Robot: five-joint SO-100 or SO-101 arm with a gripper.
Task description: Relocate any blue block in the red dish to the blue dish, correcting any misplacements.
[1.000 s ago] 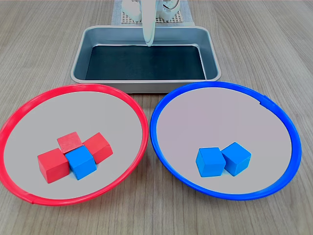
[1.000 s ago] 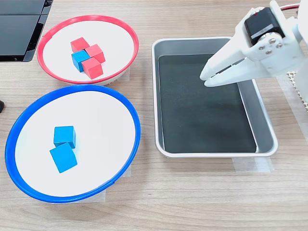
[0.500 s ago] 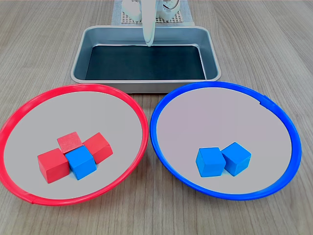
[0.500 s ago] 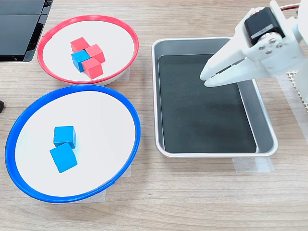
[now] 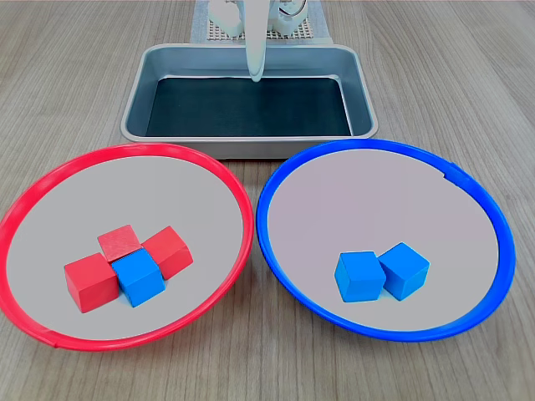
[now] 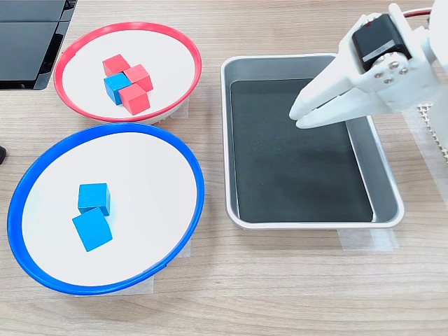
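One blue block (image 5: 139, 279) (image 6: 116, 87) lies in the red dish (image 5: 201, 164) (image 6: 189, 52), wedged among three red cubes (image 5: 90, 282) (image 6: 134, 99). Two more blue cubes (image 5: 359, 276) (image 6: 93, 198) sit side by side in the blue dish (image 5: 276, 175) (image 6: 192, 164). My white gripper (image 5: 255, 75) (image 6: 297, 116) hangs over the metal tray, far from both dishes. Its jaws are shut together with nothing between them.
A rectangular metal tray (image 5: 251, 146) (image 6: 227, 140) with a dark floor stands behind the dishes, under the gripper. A black flat object (image 6: 28, 42) lies at the second exterior view's top left. A dark bit (image 6: 2, 154) pokes in at the second exterior view's left edge.
The gripper has lowered and shifted very slightly in the second exterior view. The blocks and dishes have not moved.
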